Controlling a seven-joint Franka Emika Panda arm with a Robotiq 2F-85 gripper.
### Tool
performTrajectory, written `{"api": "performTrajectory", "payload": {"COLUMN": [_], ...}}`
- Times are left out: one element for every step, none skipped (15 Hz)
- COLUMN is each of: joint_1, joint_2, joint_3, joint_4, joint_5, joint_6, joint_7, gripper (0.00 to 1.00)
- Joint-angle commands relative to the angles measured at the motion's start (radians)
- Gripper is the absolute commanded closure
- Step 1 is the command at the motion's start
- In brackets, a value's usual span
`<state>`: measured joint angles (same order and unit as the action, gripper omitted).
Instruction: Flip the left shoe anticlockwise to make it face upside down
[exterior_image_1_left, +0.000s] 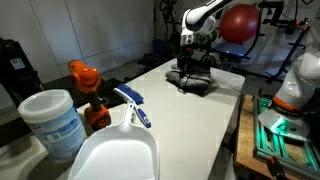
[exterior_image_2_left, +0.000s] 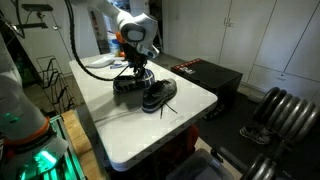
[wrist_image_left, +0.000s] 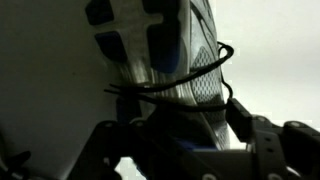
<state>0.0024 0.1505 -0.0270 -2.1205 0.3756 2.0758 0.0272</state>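
Straddling the left shoe (wrist_image_left: 150, 50) directly beneath, your end effector (wrist_image_left: 180, 146) stands wide across its long axis; grip or not, you cannot tell.

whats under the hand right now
A dark shoe sits directly beneath the hand on the white table, with the second shoe beside it. The hand covers the shoe's top, so the grip cannot be judged.

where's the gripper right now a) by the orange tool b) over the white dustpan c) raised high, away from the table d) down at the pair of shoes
d: in both exterior views the gripper is low over the dark running shoes at one end of the white table.
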Motion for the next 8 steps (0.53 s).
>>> {"api": "performTrajectory", "payload": {"joint_1": [0.012,0.016,0.022,0.027,0.033,0.038,0.044,0.049], "joint_2": [0.057,0.063,0.066,0.069,0.069,0.071,0.074,0.077], "joint_3": [0.013,0.016,0.018,0.020,0.024,0.027,0.030,0.032], "joint_4": [0.063,0.073,0.078,0.082,0.083,0.084,0.087,0.088], "joint_5": [-0.112,-0.132,-0.156,-0.178,-0.199,-0.219,-0.238,-0.253], "joint_6": [-0.070,-0.078,-0.076,-0.074,-0.071,-0.068,-0.068,-0.069], "joint_7": [0.088,0.100,0.115,0.129,0.141,0.151,0.163,0.171], "gripper": [0.25,0.15,0.02,0.00,0.00,0.00,0.00,0.05]}}
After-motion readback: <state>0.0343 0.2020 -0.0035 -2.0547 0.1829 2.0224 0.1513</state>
